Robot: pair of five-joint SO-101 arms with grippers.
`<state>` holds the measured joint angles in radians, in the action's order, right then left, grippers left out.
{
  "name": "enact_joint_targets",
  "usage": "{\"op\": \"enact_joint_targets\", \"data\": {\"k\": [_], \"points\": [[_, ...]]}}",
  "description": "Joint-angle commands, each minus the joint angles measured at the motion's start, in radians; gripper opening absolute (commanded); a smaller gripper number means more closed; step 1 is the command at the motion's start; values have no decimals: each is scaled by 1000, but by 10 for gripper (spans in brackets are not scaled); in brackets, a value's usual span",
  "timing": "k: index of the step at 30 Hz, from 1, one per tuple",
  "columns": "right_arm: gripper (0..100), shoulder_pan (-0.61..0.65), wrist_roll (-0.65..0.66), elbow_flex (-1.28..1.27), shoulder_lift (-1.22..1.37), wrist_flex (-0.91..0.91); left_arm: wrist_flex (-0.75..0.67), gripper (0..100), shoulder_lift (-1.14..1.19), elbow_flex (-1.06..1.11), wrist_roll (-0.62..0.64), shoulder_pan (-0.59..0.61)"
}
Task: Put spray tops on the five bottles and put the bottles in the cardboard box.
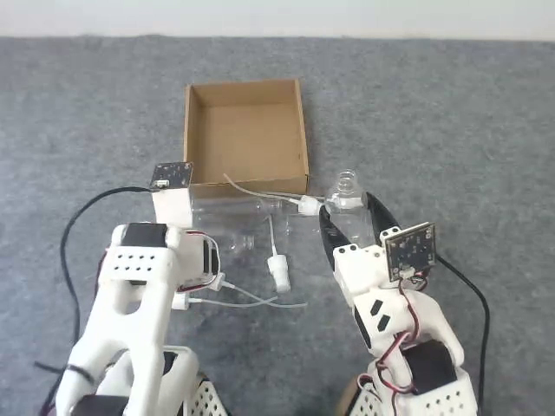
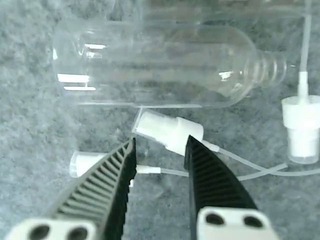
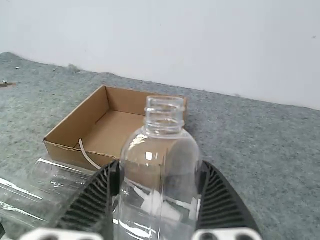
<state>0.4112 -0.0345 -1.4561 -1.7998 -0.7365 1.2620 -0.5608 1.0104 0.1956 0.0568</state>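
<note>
My right gripper [image 1: 349,206] is shut on an upright clear bottle [image 3: 160,150] with an open neck, just in front of the cardboard box [image 1: 247,130]. More clear bottles [image 1: 234,212] lie on their sides along the box's front wall. My left gripper [image 2: 159,145] is open, low over the carpet. A white spray top [image 2: 167,131] lies just past its fingertips, beside a lying bottle [image 2: 160,65]. A second spray top [image 2: 300,135] and a third white one [image 2: 87,162] lie close by, the second's thin tube crossing the first one's.
The box [image 3: 112,125] is open, with one thin white tube hanging over its front wall. Another spray top [image 1: 279,273] lies between the two arms, and one [image 1: 308,206] sits by the right fingers. Grey carpet covers the table.
</note>
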Motion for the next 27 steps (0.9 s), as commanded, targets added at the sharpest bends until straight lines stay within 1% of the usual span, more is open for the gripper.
{"op": "enact_joint_targets", "data": {"k": [1,5,10,14,24,27], "points": [[44,-7,-9,15,-15,25,-64,155,6,-48,23,-6],[44,-5,-9,15,-15,25,-141,155,6,-15,98,-6],[44,-5,-9,15,-15,25,-265,155,6,82,140,-28],[44,-5,-9,15,-15,25,-325,155,6,122,170,-55],[44,-5,-9,15,-15,24,-325,155,6,133,170,-44],[44,-5,-9,15,-15,24,-282,155,-2,102,170,-44]]}}
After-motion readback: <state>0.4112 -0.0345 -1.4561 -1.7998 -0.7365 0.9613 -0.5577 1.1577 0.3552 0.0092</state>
